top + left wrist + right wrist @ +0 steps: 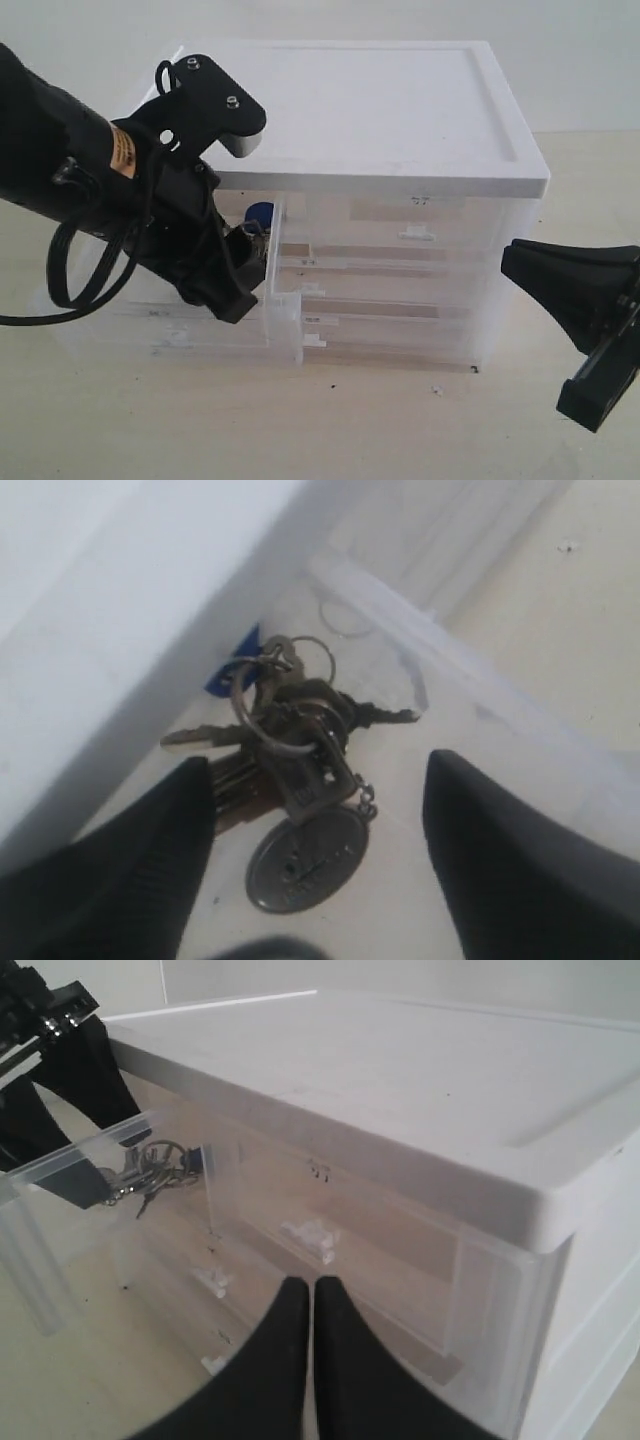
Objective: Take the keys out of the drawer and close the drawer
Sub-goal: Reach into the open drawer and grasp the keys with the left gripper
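Note:
The keys (pixel 300 765) lie on the floor of the pulled-out translucent drawer (pixel 500 695), with the grey oval tag (pixel 306 860) nearest the camera and the blue fob (pixel 232 665) behind. My left gripper (pixel 318 762) is open inside the drawer, one finger on each side of the bunch, touching nothing that I can see. In the exterior view the left gripper (pixel 235 290) reaches into the drawer (pixel 283 325), and the blue fob (pixel 259 213) shows beside it. My right gripper (pixel 512 262) hangs shut and empty to the right of the cabinet. The right wrist view shows the keys (pixel 150 1175) through the drawer wall.
The white-topped cabinet (pixel 380 100) stands on a pale wooden table (pixel 400 430). Its other translucent drawers (pixel 400 235) are pushed in, with small white tab handles (pixel 312 1235). The left arm's cable (pixel 60 290) loops beside the open drawer.

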You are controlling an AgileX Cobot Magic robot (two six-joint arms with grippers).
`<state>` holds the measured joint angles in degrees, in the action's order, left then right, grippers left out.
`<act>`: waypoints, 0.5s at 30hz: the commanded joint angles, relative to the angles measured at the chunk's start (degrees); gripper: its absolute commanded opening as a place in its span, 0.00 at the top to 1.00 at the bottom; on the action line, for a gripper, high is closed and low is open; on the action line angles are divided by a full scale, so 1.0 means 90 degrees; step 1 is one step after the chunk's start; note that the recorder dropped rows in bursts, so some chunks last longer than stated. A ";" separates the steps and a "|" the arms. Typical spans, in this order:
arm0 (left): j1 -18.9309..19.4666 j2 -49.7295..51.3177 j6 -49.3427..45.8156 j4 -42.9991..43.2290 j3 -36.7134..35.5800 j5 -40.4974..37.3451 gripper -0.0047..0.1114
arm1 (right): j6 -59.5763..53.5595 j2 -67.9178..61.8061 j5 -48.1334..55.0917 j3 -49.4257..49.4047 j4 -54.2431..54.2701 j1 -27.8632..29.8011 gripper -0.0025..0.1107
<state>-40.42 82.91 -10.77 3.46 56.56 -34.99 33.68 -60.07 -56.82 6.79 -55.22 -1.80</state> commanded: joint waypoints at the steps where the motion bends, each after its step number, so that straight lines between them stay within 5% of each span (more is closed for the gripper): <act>1: -0.0016 0.0237 0.0043 0.0096 0.0025 0.0530 0.39 | 0.0017 -0.0010 -0.0037 0.0038 0.0001 0.0000 0.98; 6: -0.0016 0.0545 0.0136 0.0485 0.0025 0.0363 0.45 | 0.0017 -0.0010 -0.0037 0.0038 0.0001 0.0000 0.98; 11: -0.0016 0.0529 0.0227 0.0827 0.0025 0.0127 0.92 | 0.0017 -0.0010 -0.0037 0.0038 0.0001 0.0000 0.98; 15: -0.0016 0.0446 0.0276 0.0929 0.0094 -0.0233 0.92 | 0.0017 -0.0010 -0.0060 0.0038 -0.0001 0.0000 0.98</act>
<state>-40.55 86.69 -9.10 11.08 57.34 -31.99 33.68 -60.07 -56.82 6.79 -55.22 -1.80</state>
